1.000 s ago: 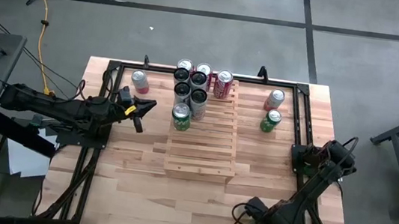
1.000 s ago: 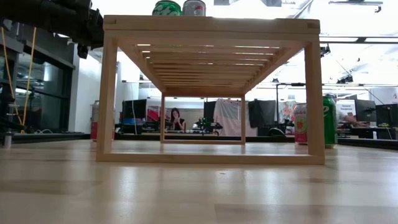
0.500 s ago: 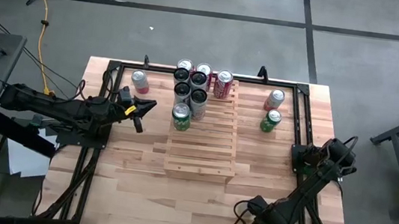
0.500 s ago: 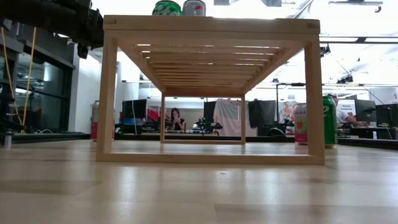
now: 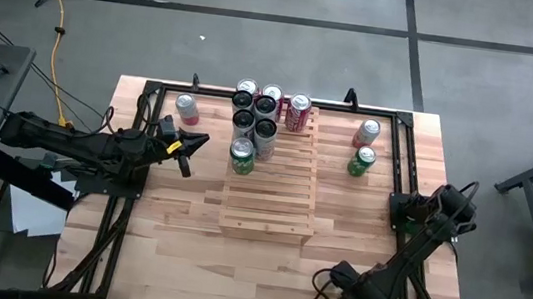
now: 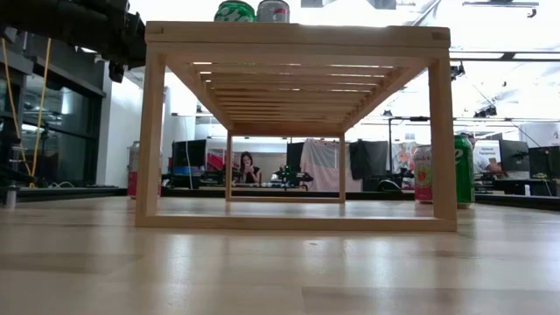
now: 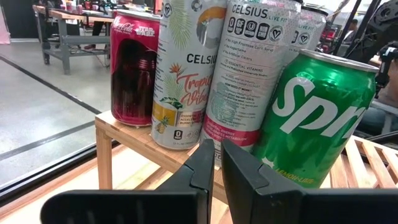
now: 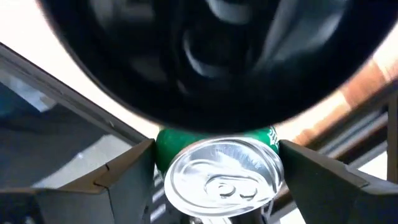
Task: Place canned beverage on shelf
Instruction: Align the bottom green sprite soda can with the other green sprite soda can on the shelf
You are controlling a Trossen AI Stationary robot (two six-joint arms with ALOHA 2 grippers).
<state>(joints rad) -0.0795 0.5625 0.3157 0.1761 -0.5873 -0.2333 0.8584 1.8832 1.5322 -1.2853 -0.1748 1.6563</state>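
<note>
Between your right claw's (image 8: 214,180) spread fingers sits a green can (image 8: 217,168), seen from above, its silver lid and pull tab facing the wrist camera. The fingers flank it on both sides without touching it, so nothing is held yet. From overhead, that arm folds back along the table's (image 5: 163,259) right edge; two cans stand beyond it near the far right corner, a green one (image 5: 362,161) and a pink one (image 5: 366,133) just behind it. Your target is not that green one but the one between your right claw's fingers, hidden from overhead by the arm.

Your left claw (image 5: 185,156), pressed together and empty, hangs just off the shelf's (image 5: 275,206) left side, facing the green Sprite can (image 7: 314,118) and the tall Celsius cans (image 7: 221,74) already standing at the shelf's far end. More than half of the slats nearer you are bare.

Expect a stiff but thin-walled can, smooth and likely slippery, with real weight if full. Take it around the middle of the body, below the rim, fingers on opposite sides, and squeeze only enough to hold; too much will dent it. Keep it upright, since it is tall and tips easily on slats.
</note>
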